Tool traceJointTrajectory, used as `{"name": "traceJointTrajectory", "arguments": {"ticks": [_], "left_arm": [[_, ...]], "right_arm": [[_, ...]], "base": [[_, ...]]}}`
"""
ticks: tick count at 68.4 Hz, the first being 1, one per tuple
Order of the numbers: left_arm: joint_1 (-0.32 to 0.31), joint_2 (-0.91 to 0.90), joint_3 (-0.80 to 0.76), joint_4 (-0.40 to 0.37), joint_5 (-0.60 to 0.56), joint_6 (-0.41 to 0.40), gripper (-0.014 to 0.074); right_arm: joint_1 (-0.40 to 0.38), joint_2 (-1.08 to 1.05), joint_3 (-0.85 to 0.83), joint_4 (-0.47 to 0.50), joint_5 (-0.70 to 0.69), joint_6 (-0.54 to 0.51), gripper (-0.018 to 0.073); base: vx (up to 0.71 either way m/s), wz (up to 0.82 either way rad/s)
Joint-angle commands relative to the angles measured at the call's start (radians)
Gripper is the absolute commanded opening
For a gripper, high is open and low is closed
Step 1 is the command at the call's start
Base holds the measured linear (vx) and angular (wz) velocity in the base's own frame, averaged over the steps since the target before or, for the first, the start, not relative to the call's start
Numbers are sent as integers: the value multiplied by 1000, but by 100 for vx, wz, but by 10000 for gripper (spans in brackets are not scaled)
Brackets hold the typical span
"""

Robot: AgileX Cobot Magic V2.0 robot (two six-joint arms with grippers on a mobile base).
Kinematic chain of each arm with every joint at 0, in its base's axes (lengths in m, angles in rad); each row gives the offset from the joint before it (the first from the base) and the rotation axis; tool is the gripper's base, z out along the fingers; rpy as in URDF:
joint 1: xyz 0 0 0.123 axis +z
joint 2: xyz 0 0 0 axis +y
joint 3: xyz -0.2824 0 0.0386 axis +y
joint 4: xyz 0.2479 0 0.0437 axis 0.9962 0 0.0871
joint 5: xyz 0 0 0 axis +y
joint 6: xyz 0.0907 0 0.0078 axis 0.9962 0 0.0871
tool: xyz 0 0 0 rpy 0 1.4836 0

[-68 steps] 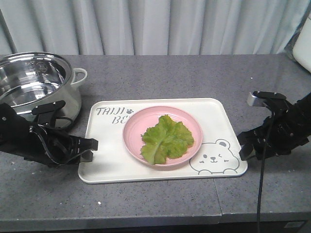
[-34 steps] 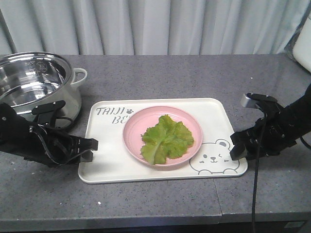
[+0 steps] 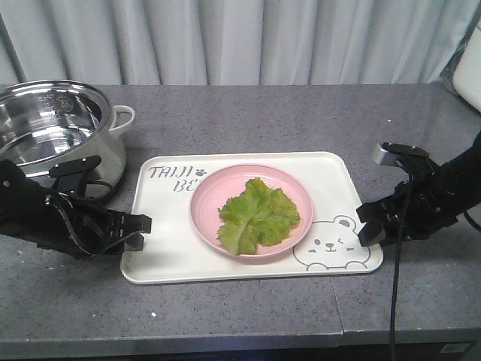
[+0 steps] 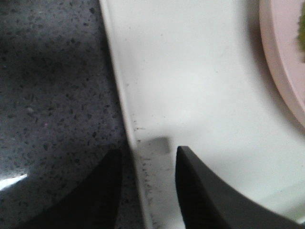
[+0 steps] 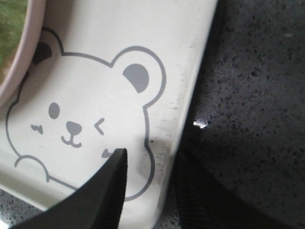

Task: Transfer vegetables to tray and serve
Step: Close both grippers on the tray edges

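Grey speckled countertop [image 3: 263, 120] fills the front view, pale pleated curtains [image 3: 263, 37] behind it. I see the cream tray [image 3: 169, 252] lying flat mid-frame, TAIJI lettering [image 3: 167, 173] at its upper left, a winking bear [image 3: 334, 244] at its lower right. A round pink plate [image 3: 207, 197] sits on the tray and the lettuce leaf [image 3: 257, 214] lies on that plate, inside its rim. A white pot [image 3: 114, 154] with a shiny steel bowl stands at the upper left of the frame, near the tray's corner. My left gripper [image 3: 138, 228] is at the tray's left edge, my right gripper [image 3: 367, 224] at its right edge beside the bear; from this view I cannot tell how wide either stands

Left wrist view: the tray rim runs top to bottom, counter to its left, tray floor to its right, a slice of the pink plate at the upper right. Two dark fingers [image 4: 202, 195] stand partly open astride the rim, one over the counter, one over the tray floor, with a gap showing on the tray side; they hold nothing

Right wrist view: the bear fills the left of the frame, the counter the right. One finger hangs over the bear's lower edge, the other over the counter, the rim between them; they are parted and clamp nothing. A sliver of green leaf shows at the upper left corner
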Motion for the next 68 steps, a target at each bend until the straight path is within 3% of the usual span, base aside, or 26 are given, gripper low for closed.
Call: {"name": "traceJointTrajectory", "arguments": {"ticks": [1, 68], "left_arm": [[-2, -17, -18, -12, 6, -3, 273], [-2, -17, -18, -12, 39, -3, 273]], "right_arm": [[0, -37, -30, 32, -15, -13, 239], [0, 0, -30, -10, 18, 39, 239]], "base": [[0, 0], [0, 0]]}}
